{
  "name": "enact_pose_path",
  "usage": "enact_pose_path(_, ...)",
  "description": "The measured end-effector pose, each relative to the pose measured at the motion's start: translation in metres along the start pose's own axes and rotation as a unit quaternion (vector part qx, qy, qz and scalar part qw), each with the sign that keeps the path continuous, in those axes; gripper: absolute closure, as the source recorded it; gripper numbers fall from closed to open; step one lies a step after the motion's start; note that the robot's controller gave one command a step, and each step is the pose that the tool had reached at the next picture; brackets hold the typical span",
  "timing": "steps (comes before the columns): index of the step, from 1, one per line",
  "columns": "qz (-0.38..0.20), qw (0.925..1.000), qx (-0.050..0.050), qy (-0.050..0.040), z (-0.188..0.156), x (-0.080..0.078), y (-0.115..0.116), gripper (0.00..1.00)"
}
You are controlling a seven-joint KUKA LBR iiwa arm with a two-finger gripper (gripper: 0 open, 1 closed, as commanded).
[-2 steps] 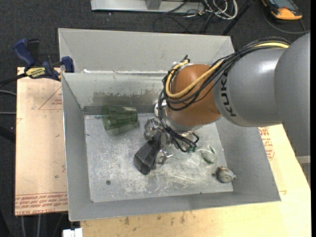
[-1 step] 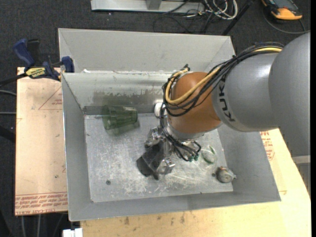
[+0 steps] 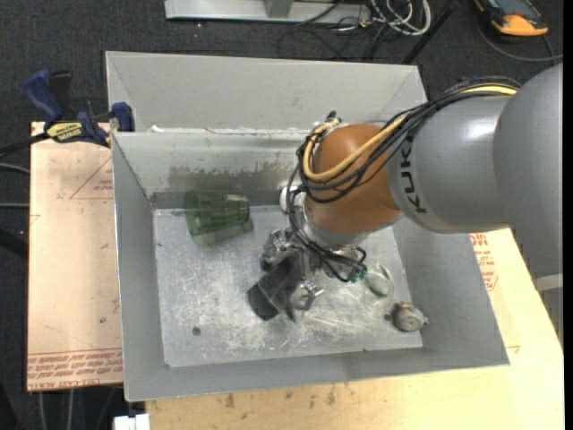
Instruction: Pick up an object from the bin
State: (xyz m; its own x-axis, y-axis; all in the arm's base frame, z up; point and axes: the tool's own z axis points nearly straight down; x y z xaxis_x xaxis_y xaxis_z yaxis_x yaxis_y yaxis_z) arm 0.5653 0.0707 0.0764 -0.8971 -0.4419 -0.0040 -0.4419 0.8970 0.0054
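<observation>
A green ribbed cup [image 3: 218, 215] lies on its side up and left of the black block [image 3: 267, 296], near the back wall of the bin [image 3: 183, 321]. The block sits mid-floor, with the end effector [image 3: 300, 289] low against its right edge; whether it is open, closed or gripping, I cannot tell. Right of the block lie a clear scrap [image 3: 378, 280] and, further right, a small round metal piece [image 3: 407, 317]. A hold on the block's edge alone could let it twist free when lifted.

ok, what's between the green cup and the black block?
Nothing, just bare bin floor between the green cup and the black block, seen in the camera view.
</observation>
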Motion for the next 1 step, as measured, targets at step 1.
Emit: enact_pose_path(1,0.004,1.0000,-0.002,0.0030,0.0036,-0.0059,-0.0044,0.00)
